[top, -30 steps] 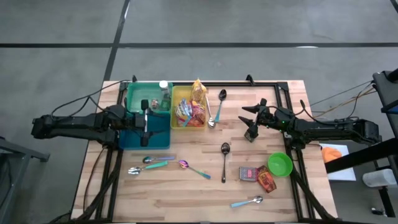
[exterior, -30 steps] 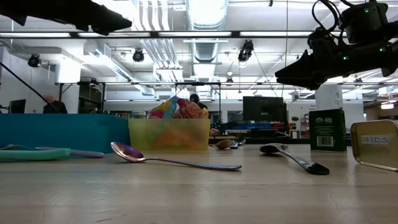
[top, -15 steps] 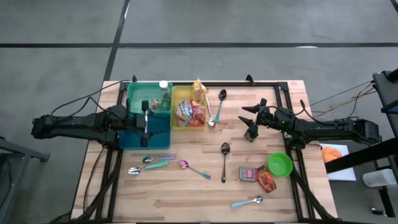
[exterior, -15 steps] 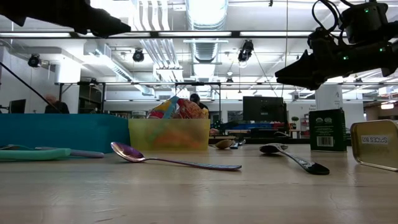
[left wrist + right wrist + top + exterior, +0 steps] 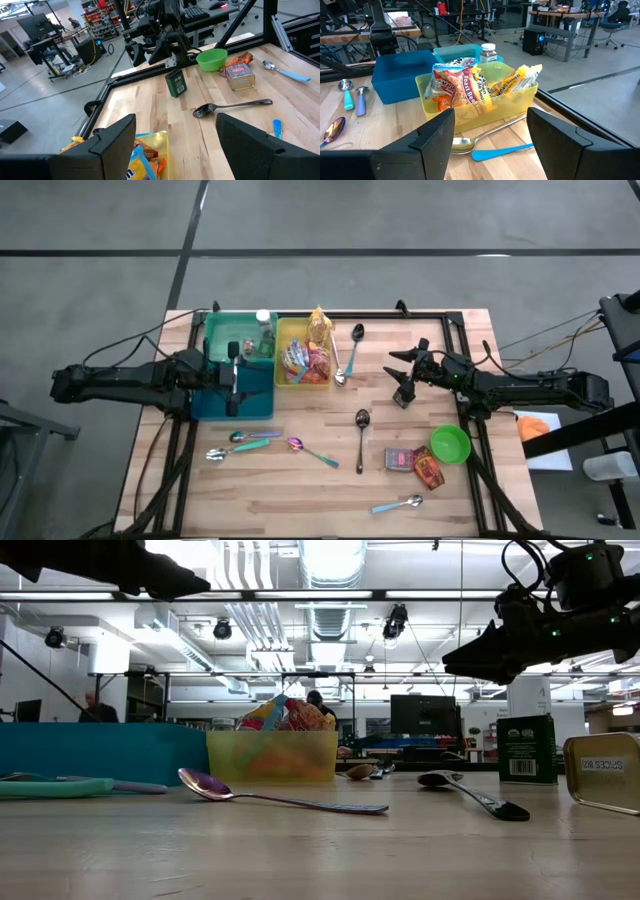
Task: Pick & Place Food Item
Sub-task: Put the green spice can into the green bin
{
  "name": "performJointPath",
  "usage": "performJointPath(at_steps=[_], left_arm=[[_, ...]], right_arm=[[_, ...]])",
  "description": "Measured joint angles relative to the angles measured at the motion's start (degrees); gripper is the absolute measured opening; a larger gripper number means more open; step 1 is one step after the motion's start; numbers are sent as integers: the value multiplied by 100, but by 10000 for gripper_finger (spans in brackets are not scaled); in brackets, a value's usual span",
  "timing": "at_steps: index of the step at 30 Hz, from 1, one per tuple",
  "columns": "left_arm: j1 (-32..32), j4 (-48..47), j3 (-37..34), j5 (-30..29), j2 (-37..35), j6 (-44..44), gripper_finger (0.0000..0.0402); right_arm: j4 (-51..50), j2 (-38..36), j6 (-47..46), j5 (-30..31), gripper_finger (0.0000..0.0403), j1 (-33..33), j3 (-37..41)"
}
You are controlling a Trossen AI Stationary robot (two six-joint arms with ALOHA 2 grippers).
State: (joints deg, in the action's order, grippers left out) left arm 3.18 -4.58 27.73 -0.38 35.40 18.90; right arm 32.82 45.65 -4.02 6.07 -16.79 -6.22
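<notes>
Several bright food packets (image 5: 308, 360) stand in a yellow bin (image 5: 520, 102) at the table's far middle, and one yellow packet (image 5: 319, 323) leans at the bin's far end. A reddish packet (image 5: 429, 470) and a tin (image 5: 399, 460) lie beside a green bowl (image 5: 450, 444). A dark green box (image 5: 176, 82) stands upright on the table by the right arm. My left gripper (image 5: 236, 377) hovers open above a blue bin (image 5: 250, 398), pointing toward the yellow bin. My right gripper (image 5: 398, 375) hangs open right of the yellow bin, facing it, well above the table (image 5: 480, 655).
A teal bin (image 5: 225, 332) with a small bottle (image 5: 264, 330) stands beyond the blue bin. Spoons lie scattered: two by the yellow bin (image 5: 352, 350), one mid-table (image 5: 361, 438), several near the front left (image 5: 250, 442), one at the front (image 5: 398, 504). A black frame (image 5: 460, 330) edges the table.
</notes>
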Motion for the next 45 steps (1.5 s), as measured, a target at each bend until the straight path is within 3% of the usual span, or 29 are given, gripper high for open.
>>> performJointPath(at_steps=[18,34,40,45], left_arm=[[0,0,0,2,0,4,276],[-2,-2,0,0,0,17,276],[-2,-2,0,1,0,15,276],[-2,-2,0,0,0,15,276]], right_arm=[[34,4,-339,157,246,-3,0],[152,20,404,162,246,-9,0],[-141,28,-1740,4,247,4,2],[-248,24,-1870,37,246,-1,2]])
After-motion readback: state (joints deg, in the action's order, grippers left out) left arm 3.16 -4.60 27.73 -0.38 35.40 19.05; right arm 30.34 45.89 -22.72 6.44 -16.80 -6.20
